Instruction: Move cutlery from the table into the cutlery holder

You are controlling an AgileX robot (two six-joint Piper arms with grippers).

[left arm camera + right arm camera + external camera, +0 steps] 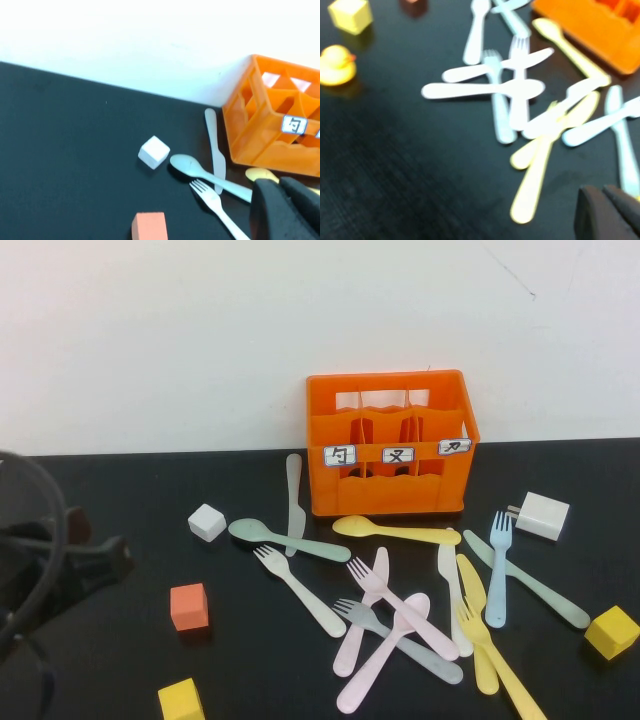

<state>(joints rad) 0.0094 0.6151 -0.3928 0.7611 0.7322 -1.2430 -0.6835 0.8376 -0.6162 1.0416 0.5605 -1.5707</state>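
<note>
1. Low in the high camera's view, a yellow cube [181, 700] is being left on the table [90, 660], with an orange cube [189, 606] just behind it. Neither counts as cutlery, so both are probably being ignored.
2. Cutlery is lying loose in front of the holder [390, 445]: a green spoon [285, 539], a whitish knife [293, 502], a pale fork [298, 589], a yellow spoon [395, 530], a blue fork [499, 567], plus a crossed pile of pink pieces [385, 625]. Nothing can be made out inside the holder, so the job looks barely begun.
3. Holder is being kept at the back by the wall, labels facing the robot, presumably so each type gets sorted into its own compartment.
4. Left gripper [285, 207] is being held high over the table to the left of the white and orange cubes, jaws pressed together with nothing between them.
5. Right gripper [607, 212] is being held above the yellow and blue pieces; fingertips look together and nothing is clamped.
6. A white cube [207, 522], a charger [541, 515] and a rubber duck [336, 65] are being left alone as clutter.
</note>
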